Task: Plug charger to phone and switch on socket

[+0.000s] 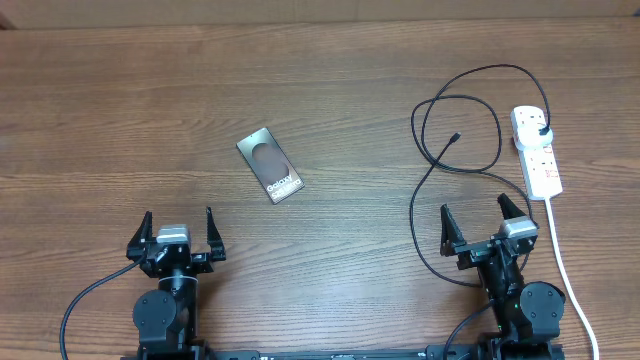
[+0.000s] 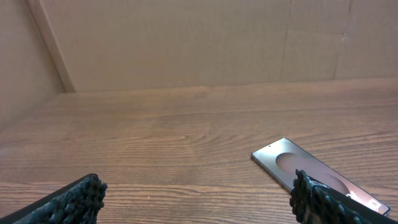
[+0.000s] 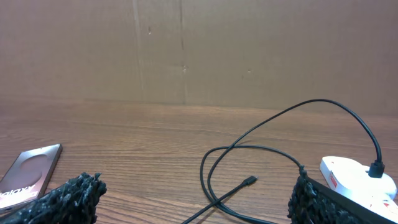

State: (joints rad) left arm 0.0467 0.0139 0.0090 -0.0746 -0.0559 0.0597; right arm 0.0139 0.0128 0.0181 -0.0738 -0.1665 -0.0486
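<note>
The phone point(image 1: 270, 165) lies flat left of centre on the wooden table, text and brownish oval facing up; it also shows in the left wrist view point(image 2: 311, 174) and the right wrist view point(image 3: 28, 171). The black charger cable point(image 1: 460, 100) loops at the right. Its connector tip point(image 1: 455, 137) lies free on the table, also seen in the right wrist view point(image 3: 249, 181). Its black plug point(image 1: 541, 133) sits in the white socket strip point(image 1: 537, 150). My left gripper point(image 1: 178, 232) is open and empty, below the phone. My right gripper point(image 1: 487, 224) is open and empty, below the cable loops.
The strip's white cord point(image 1: 562, 260) runs down the right side past my right arm. The black cable point(image 1: 418, 240) curves down close to my right gripper's left side. A cardboard wall point(image 2: 186, 43) stands behind the table.
</note>
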